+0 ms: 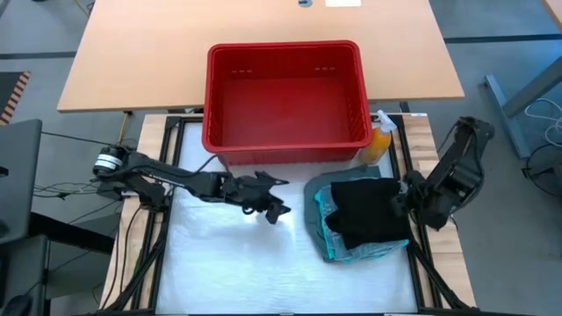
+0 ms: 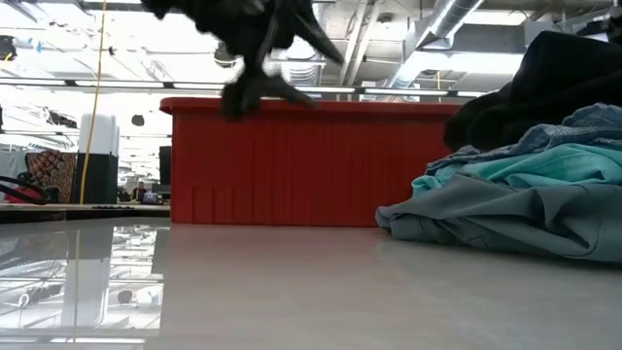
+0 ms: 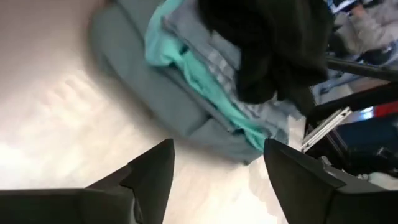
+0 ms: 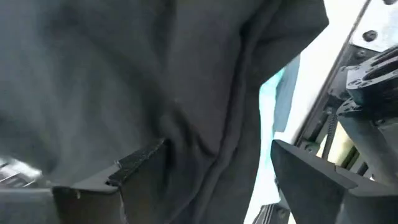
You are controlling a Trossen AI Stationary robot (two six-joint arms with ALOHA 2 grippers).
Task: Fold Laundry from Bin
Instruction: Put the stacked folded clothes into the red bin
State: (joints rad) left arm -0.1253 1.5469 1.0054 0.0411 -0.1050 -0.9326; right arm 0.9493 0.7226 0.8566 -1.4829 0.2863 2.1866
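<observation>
Red bin [image 1: 285, 96] stands at the far side of the white surface [image 1: 228, 263], nothing visible inside it in the high view; orange spray bottle [image 1: 379, 143] just beside the bin's right near corner; laundry [image 1: 360, 218] stacked in a pile on the right part of the surface, just in front of the bin and bottle; black garment [image 1: 369, 209] on top, teal pieces [image 1: 330, 221] and a striped blue-grey cloth [image 3: 217, 56] under it, dull grey-green garment [image 2: 505, 219] at the bottom, spread on the surface; left tool [image 1: 274, 209] hangs above the surface near the middle, just left of the pile and apart from it, fingers [image 3: 152, 174] spread with bare surface showing between them, nothing held; in the low view it shows up high in front of the bin wall; right tool [image 1: 406, 204] sits at the right edge of the pile by the black garment, fingers [image 4: 140, 163] spread, black cloth fills the gap in its wrist view; cannot tell if it touches the cloth, no grip visible.
</observation>
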